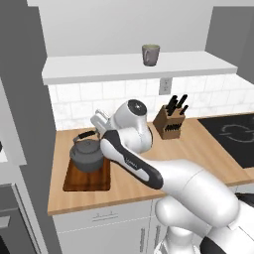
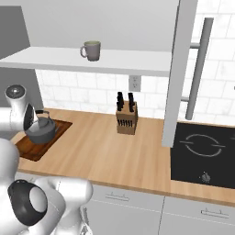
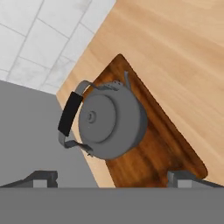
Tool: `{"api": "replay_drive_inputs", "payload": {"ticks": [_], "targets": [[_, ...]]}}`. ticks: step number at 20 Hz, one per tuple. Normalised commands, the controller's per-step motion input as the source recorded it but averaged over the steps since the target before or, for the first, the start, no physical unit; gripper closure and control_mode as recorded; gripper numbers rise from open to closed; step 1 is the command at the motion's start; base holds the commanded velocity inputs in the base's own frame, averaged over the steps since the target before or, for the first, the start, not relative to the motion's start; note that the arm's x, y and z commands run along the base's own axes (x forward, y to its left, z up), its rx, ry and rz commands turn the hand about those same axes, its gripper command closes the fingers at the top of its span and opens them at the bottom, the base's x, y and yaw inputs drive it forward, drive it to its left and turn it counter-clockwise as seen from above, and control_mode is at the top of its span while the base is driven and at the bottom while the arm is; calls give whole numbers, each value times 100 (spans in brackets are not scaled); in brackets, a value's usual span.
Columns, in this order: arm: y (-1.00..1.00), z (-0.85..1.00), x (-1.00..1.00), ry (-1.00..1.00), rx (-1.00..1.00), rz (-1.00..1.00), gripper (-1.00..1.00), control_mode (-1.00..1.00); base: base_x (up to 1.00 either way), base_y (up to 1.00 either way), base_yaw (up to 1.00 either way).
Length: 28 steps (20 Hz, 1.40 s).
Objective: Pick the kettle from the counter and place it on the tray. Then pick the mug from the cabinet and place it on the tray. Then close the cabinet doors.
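Observation:
The dark grey kettle (image 1: 87,155) (image 2: 41,130) (image 3: 109,124) stands upright on the brown tray (image 1: 84,182) (image 2: 31,149) (image 3: 164,146), around the middle. My gripper (image 1: 97,120) (image 3: 111,178) hangs open just above it, with nothing between its fingertips (image 3: 43,177). The grey-green mug (image 1: 150,54) (image 2: 92,50) sits on the white shelf (image 1: 99,69) (image 2: 128,63) of the cabinet. One cabinet door (image 2: 181,69) stands swung open, edge-on, with its bar handle (image 2: 200,64) showing.
A knife block (image 1: 171,124) (image 2: 127,117) stands by the wall on the wooden counter (image 1: 198,149) (image 2: 105,151). The black hob (image 1: 233,134) (image 2: 202,151) lies to the right. A tall grey panel (image 1: 22,89) rises close beside the tray's left side.

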Motion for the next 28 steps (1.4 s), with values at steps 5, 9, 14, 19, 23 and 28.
{"api": "replay_drive_inputs", "payload": {"ticks": [5,9,14,19,23,28], "targets": [[-5,8,-8,6,0,5,-100,-100,0,0,0],[-1,29,-36,5,-1,21,-100,-100,0,0,0],[-10,38,-72,1,-11,20,-100,-100,0,0,0],[-39,44,-83,-10,-22,10,-100,-100,0,0,0],[-51,11,-59,-11,-30,30,-100,-100,0,0,0],[-42,39,-13,-25,-29,20,-100,-100,0,0,0]]}}
